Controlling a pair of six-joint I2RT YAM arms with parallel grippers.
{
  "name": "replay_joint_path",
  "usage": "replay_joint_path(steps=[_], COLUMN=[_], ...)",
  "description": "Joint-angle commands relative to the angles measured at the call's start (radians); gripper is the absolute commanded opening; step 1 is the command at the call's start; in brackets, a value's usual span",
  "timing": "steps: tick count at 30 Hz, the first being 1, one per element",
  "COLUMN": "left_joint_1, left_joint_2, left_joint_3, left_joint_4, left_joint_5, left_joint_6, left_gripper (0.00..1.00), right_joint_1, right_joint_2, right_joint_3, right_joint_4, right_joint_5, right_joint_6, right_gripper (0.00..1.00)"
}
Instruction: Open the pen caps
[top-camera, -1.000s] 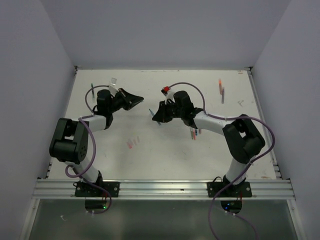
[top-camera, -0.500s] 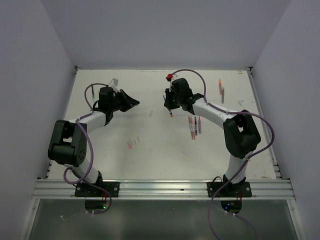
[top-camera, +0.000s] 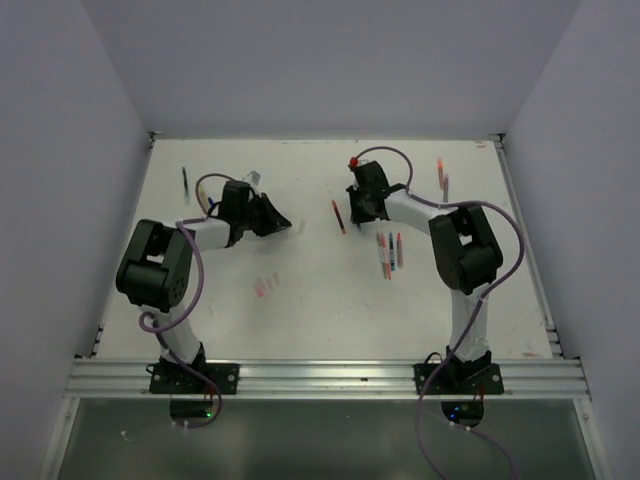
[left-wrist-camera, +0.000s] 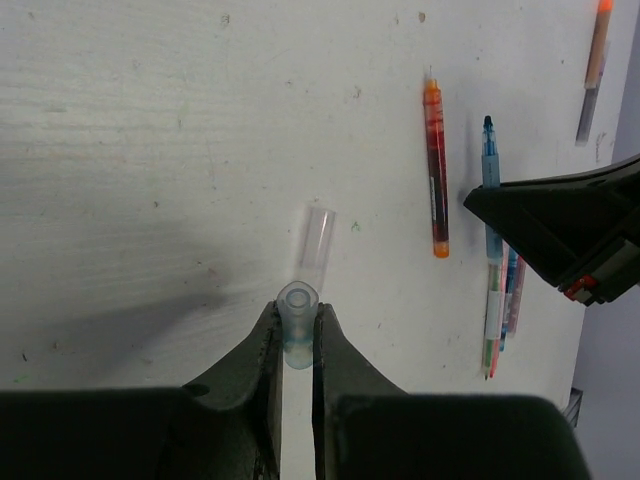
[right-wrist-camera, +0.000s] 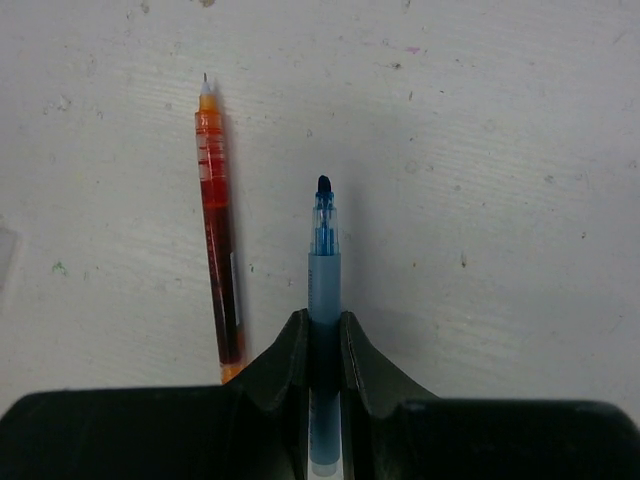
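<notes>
Left gripper (left-wrist-camera: 297, 312) clenched on pale blue pen cap (left-wrist-camera: 297, 332). Right gripper (right-wrist-camera: 322, 328) clamped uncapped blue pen (right-wrist-camera: 323, 255). Orange-red pen (right-wrist-camera: 218, 235) lay just beside, at its 9 o'clock.

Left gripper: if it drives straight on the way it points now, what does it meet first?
Probably the clear cap lying on the table ahead of the left gripper, which is shut on a blue cap. Its height is unclear, so it might pass over. The orange pen lies off-line.
</notes>
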Motion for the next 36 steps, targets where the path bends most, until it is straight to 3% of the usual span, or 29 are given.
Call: replay_joint_path(steps=[1,8,17,36], left_joint_1=[0.002,0.001,0.001,0.001], left_joint_2=[0.019,0.062,0.085,-0.013], left_joint_3=[0.051,0.070,0.082,0.029], left_joint_4=[0.012,0.012,0.010,0.022], left_joint_5=[-0.014,-0.003,-0.002,-0.009], left_joint_6=[0.032,0.027,0.020,0.010], left_gripper=[0.11,0.18,0.29,0.41], right_joint_1=[-0.010,-0.013,-0.014,-0.017], right_joint_2=[0.012,0.044,0.070,-0.036], right_joint_3=[0.060,0.072,0.090,0.051], right_joint_4=[0.018,0.034,0.042,0.065], right_joint_5=[-0.021,-0.047,-0.079,-0.076], right_joint_6=[-0.004,0.015,0.024,0.044], right_gripper=[0.00,0.01,0.08,0.36])
